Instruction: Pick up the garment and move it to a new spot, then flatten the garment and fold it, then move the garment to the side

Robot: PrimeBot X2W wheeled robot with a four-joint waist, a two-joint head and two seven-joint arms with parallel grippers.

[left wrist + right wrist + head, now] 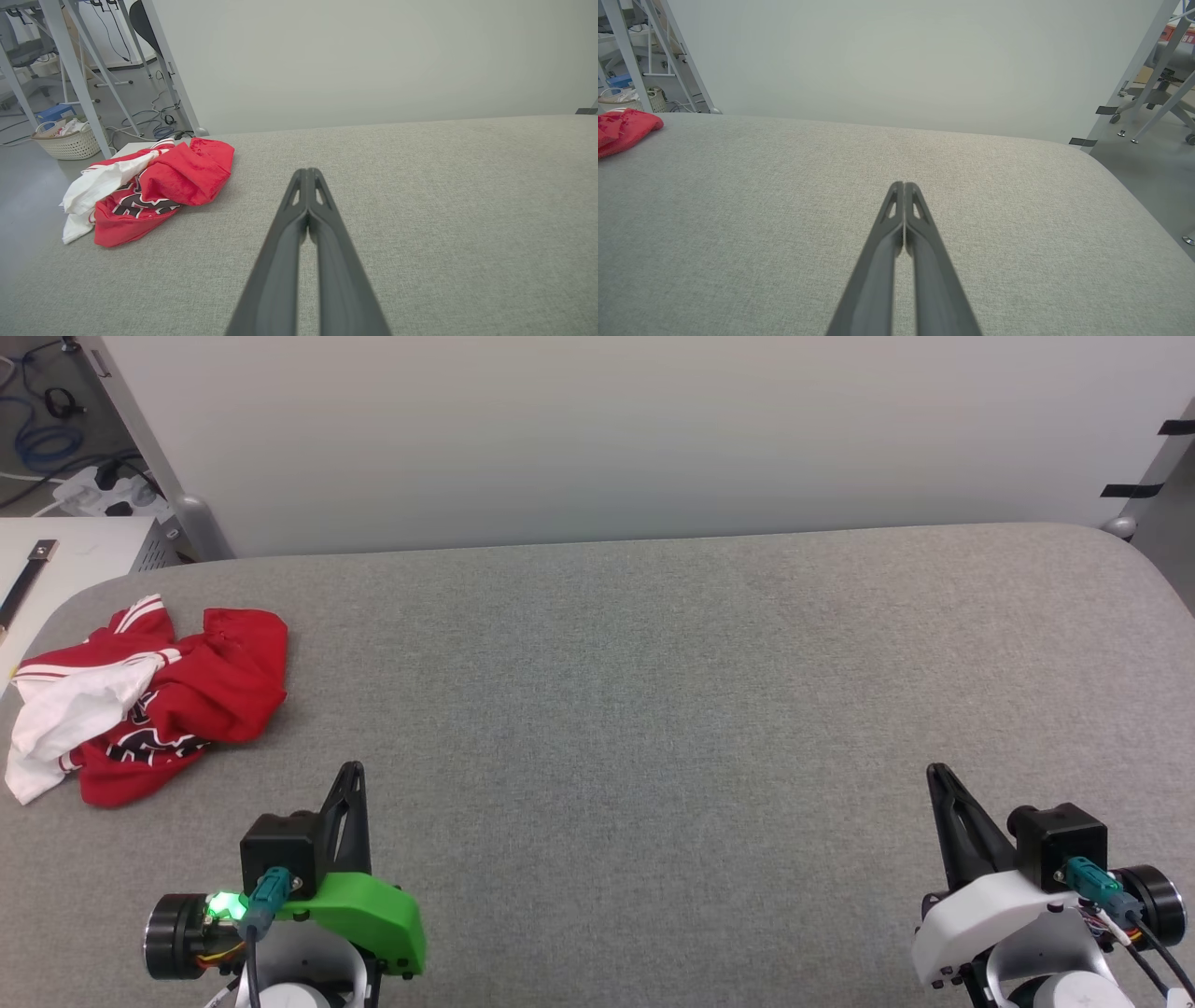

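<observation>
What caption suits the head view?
Crumpled red shirt lies far left on the grey table; left gripper and right gripper shut, empty.

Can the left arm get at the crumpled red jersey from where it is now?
Probably yes. The red jersey lies crumpled near the left end of the grey table, and nothing stands between it and the left hand. That hand is shut, so it must open first.
</observation>
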